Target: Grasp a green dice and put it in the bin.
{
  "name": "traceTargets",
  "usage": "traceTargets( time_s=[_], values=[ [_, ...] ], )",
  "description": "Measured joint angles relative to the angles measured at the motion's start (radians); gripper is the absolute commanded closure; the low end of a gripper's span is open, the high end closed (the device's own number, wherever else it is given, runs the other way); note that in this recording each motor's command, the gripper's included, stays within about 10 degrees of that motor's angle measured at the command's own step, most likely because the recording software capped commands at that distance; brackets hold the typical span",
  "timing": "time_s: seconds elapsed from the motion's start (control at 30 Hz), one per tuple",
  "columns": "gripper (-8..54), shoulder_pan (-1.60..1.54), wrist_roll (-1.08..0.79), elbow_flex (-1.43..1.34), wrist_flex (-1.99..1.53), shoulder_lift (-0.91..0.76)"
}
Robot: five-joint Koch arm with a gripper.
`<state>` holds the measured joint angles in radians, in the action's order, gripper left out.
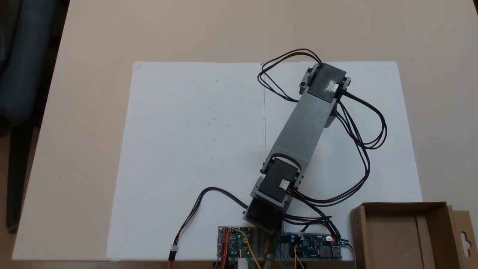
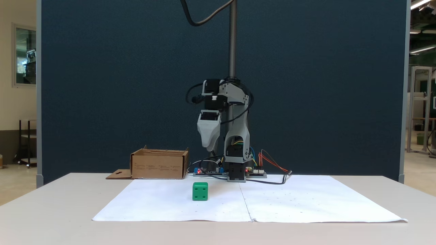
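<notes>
Green dice (image 2: pixel 200 191) sits on the white paper sheet (image 2: pixel 289 200), below the fingers (image 2: pixel 208 146) and toward 7 o'clock of them in a fixed view — the two well apart, with clear air between. The fingers hang high, pointing down; their tips lie one behind the other, so I cannot tell whether they are parted or closed, and nothing shows in them. In the top-down fixed view the arm (image 1: pixel 304 123) stretches toward 1 o'clock from its base and covers the spot where the cube would be. A descent is what the next move calls for, I judge. Outward — the bin (image 2: pixel 159 165) stands at about 11 o'clock of the dice on the surface (image 2: pixel 51 211), beside the arm's base.
</notes>
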<state>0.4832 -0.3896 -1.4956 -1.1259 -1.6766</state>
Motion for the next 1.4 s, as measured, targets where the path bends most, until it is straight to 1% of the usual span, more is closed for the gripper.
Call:
traceTargets(
  time_s=[0.53, 0.7, 0.9, 1.4],
  values=[
    [-1.8, 0.092, -0.026, 0.104, -0.017, 0.195],
    [-1.8, 0.092, -0.031, 0.114, -0.021, 0.201],
    [-1.8, 0.092, -0.094, 0.114, -0.040, 0.201],
    [-2.3, 0.057, -0.109, 0.107, -0.043, 0.219]
  ],
)
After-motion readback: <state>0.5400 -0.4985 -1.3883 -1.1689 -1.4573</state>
